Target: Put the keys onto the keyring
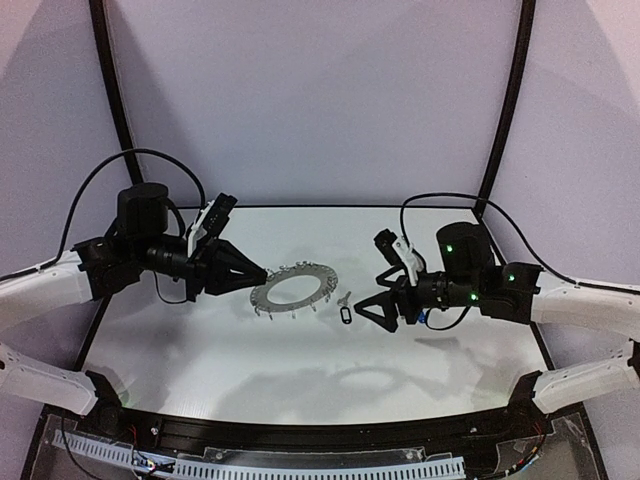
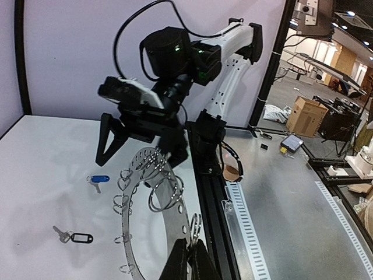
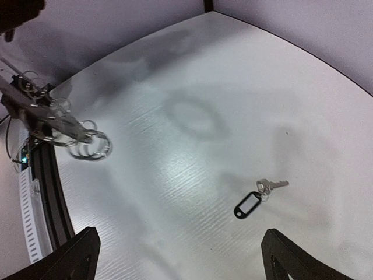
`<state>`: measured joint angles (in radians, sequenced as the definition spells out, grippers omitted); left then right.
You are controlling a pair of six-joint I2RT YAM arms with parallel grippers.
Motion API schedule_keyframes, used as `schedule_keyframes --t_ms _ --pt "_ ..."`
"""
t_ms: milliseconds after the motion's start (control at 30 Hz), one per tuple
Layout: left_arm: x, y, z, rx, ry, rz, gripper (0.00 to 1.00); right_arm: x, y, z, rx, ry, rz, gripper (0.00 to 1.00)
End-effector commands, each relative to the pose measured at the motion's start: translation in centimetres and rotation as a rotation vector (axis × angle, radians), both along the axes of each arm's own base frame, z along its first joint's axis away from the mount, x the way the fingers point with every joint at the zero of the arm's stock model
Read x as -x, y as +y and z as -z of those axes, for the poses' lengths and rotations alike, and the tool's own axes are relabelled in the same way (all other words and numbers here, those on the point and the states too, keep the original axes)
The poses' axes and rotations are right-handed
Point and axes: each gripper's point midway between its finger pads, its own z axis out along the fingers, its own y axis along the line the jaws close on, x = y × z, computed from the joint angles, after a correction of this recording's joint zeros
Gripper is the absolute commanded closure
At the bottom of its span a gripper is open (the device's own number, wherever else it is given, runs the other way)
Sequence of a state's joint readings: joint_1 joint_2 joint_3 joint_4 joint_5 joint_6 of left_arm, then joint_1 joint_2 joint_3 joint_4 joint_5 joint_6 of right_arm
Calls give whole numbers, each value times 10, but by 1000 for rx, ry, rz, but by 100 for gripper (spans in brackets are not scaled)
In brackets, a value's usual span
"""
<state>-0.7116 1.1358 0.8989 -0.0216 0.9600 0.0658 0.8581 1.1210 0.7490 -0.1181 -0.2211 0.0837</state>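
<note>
The left end effector (image 1: 262,276) was clenched on the rim of the keyring (image 1: 326,281) and held it out over the middle of the white worktop (image 1: 200,350), clear of the surface, with its wire clips hanging around the edge. The right end effector (image 1: 372,296) was released, its jaws spread wide and empty, and hovered just beside the black-tagged key (image 1: 345,312), which lay flat on the worktop near the ring's right side. The blue-tagged key (image 2: 99,179) lay on the worktop too, a little apart from the black-tagged one. No key could be seen on any clip. The step in hand looked like the approach to pick up the first key, with the ring presented by the other arm. The next move probably called for the open jaws to come down around the black-tagged key, most likely across its tag or bow. That would leave the small hole free so it could then be threaded onto a clip. A thin key lying flat would be awkward to pinch cleanly.
</note>
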Motion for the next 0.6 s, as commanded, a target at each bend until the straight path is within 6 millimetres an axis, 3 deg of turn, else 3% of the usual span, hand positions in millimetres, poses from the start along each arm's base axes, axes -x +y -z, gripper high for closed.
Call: schedule_keyframes --t_ms 0,67,200,267,333,400,567 --pt "13 7 -24 43 -70 44 99 -20 -18 0 -37 18 144 2" --pt "9 6 -25 40 -63 19 99 -28 -25 5 -40 51 202 2" --pt "-17 5 -23 14 1 -140 99 -47 -37 25 4 161 331 2" --pt "-30 6 -20 3 49 -226 99 -51 -39 43 79 232 361 2" --pt "-46 9 -16 -10 66 -322 99 -55 -37 54 123 281 381 2" --pt "-65 16 -8 -33 114 -454 99 -60 -36 78 212 371 419 2" --pt "-82 28 13 -72 155 -594 99 -76 -24 100 313 426 438 7"
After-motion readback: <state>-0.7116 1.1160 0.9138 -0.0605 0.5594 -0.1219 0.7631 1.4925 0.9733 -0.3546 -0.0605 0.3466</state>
